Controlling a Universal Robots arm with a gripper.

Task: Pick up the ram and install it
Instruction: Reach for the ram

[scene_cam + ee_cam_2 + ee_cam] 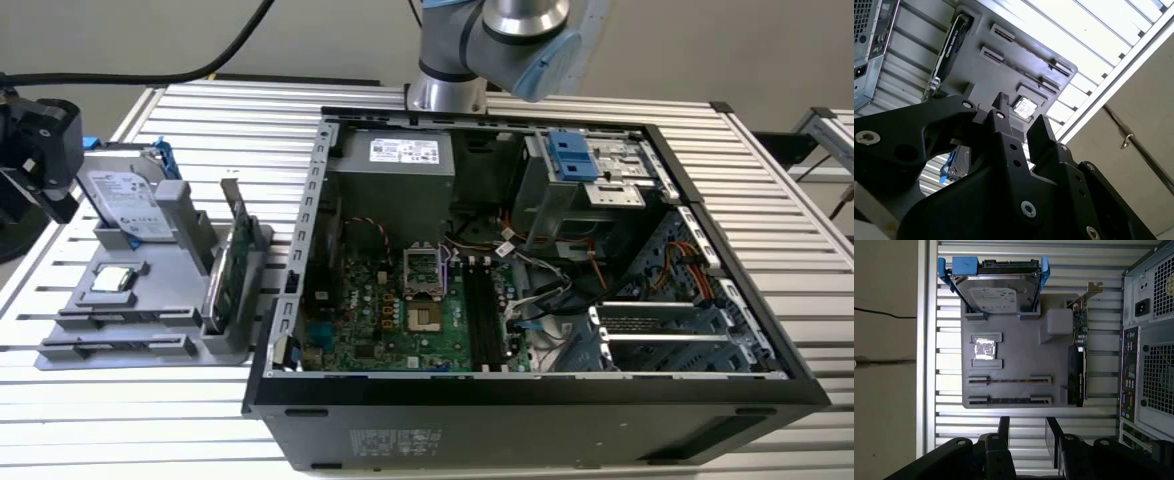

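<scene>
The ram (1009, 401) is a long thin dark stick standing on edge between two end brackets of the grey parts holder (1019, 355). A second thin stick (1009, 380) stands in the slot beside it. In the first wrist view my gripper (1027, 422) (1019, 114) hangs open above the slatted table, just off the holder's edge on the ram's side, with nothing between its black fingers. The exterior view has the holder (147, 300) at its left and the arm (514, 35) at the top.
On the holder also sit a silver hard drive with blue rails (996, 295), a small square chip (985, 348) and an upright green card (1078, 365). The open computer case (534, 290) lies right of the holder; long black memory slots (487, 322) run beside the processor socket.
</scene>
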